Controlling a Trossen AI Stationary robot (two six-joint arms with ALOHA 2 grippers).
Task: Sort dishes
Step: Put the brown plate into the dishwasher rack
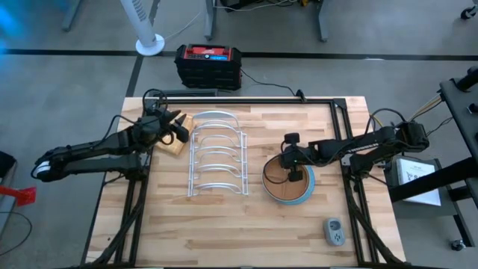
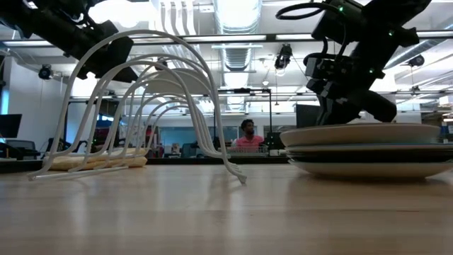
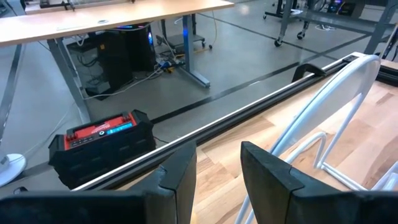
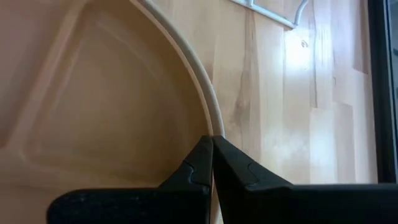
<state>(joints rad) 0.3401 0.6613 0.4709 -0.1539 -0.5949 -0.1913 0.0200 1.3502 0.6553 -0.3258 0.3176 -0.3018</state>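
Observation:
A stack of dishes (image 2: 368,152) stands right of the table's middle. A brown wooden divided plate (image 1: 287,185) lies on top, and a light blue rim (image 1: 308,193) shows under it. My right gripper (image 1: 291,163) reaches in from the table's right, slanting down, and is shut on the brown plate's far rim. The white wire rack (image 1: 216,153) stands empty left of the stack. My left gripper (image 3: 217,180) hovers open by the rack's far left corner, above a tan block (image 1: 173,146), with nothing between its fingers. My right gripper pinches the brown plate's rim (image 4: 208,121) on its far side, one finger over the plate's inside and one outside it. The fingers come slanting down from the table's right. The plate lies about level on top of the stack (image 2: 361,134).
A small grey device (image 1: 334,232) lies near the table's front right corner. A black and red box (image 1: 209,63) sits on the floor beyond the far edge, behind a black rail (image 3: 249,115). Bare wood stretches along the near side. A person (image 2: 248,136) sits far back in the room.

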